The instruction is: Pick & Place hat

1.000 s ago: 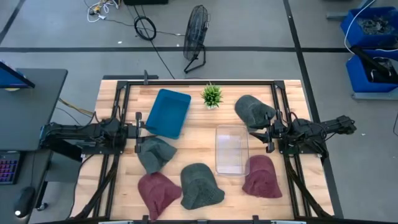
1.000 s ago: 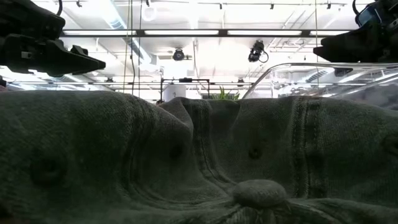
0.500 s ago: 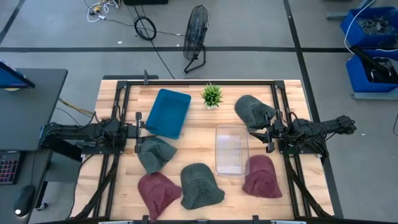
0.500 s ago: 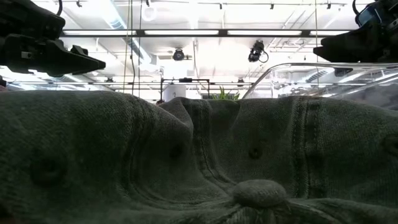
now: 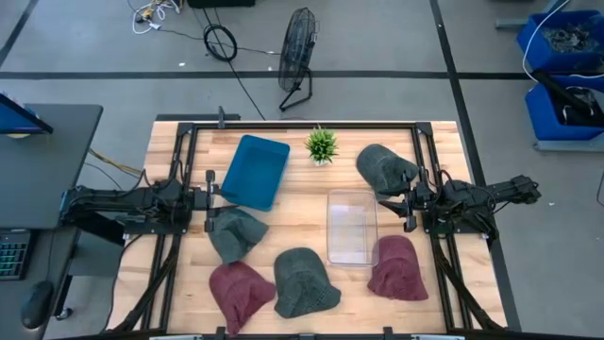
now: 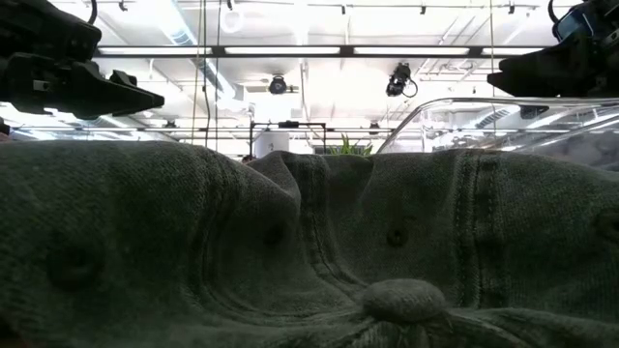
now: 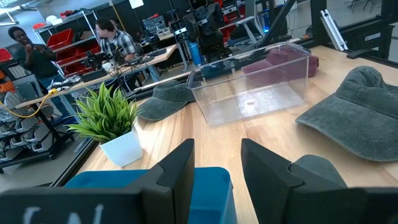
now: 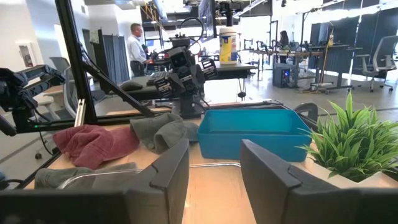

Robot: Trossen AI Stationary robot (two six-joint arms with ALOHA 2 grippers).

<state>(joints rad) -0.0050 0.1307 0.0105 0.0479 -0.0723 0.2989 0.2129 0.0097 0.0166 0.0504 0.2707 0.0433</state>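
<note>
Hovering at the table's left edge, left gripper (image 5: 209, 199) fingers apart, right gripper (image 5: 408, 202) opposite, fingers apart, clear bin (image 5: 351, 227) between, five hats around it, nearest grey hat (image 5: 304, 281).

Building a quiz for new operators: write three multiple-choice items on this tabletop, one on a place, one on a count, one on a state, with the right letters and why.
1. Where does the small potted plant stand?
A. between the blue tray and a grey hat, at the far edge
B. inside the clear bin
C. on a maroon hat

2. How many hats lie on the table?
A. three
B. five
C. seven

3. What is the state of the clear bin?
A. holds a hat
B. empty
C. tipped on its side

Answers:
1. A: the high view shows the plant between tray and hat.
2. B: three grey and two maroon.
3. B: bare wood shows through its floor.
</note>
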